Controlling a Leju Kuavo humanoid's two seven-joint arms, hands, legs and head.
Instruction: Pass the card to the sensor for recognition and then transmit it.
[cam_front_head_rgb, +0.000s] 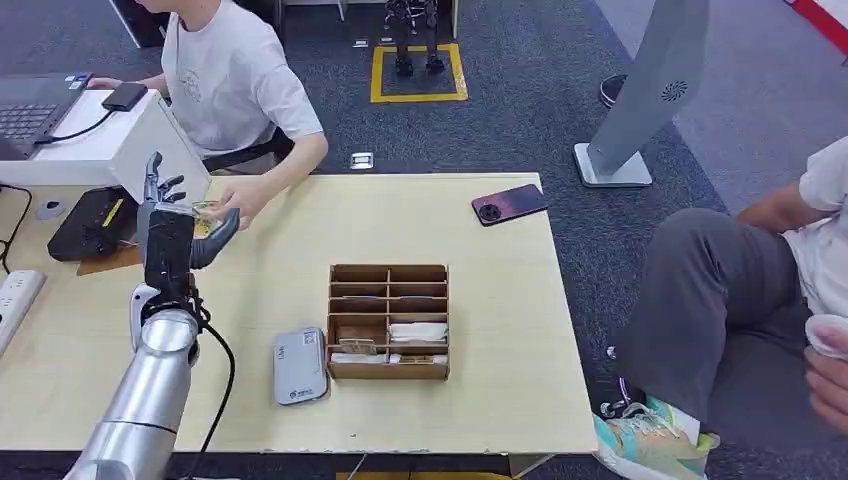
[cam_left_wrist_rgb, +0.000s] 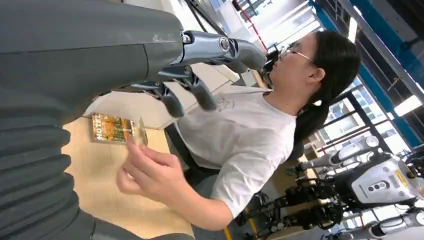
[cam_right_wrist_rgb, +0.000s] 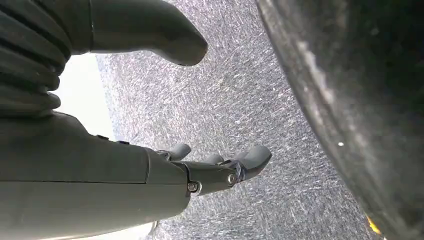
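Observation:
My left hand (cam_front_head_rgb: 175, 235) is raised over the table's far left corner, its fingers (cam_left_wrist_rgb: 192, 87) spread apart. A small card (cam_left_wrist_rgb: 117, 129) with a yellow-brown print hangs just past my palm. The seated person's hand (cam_left_wrist_rgb: 150, 172) pinches its far end. In the head view the card (cam_front_head_rgb: 207, 210) sits between my fingers and that person's hand (cam_front_head_rgb: 243, 195). None of my fingers closes on it. The grey flat sensor (cam_front_head_rgb: 300, 365) lies on the table near the front. My right hand (cam_right_wrist_rgb: 215, 167) hangs over grey carpet, fingers extended, holding nothing.
A cardboard organiser (cam_front_head_rgb: 388, 320) with several slots stands mid-table beside the sensor. A phone (cam_front_head_rgb: 510, 203) lies at the far right edge. A black device (cam_front_head_rgb: 95, 222), a white box (cam_front_head_rgb: 130, 145) and a power strip (cam_front_head_rgb: 15, 295) sit left. Another person (cam_front_head_rgb: 760, 290) sits to the right.

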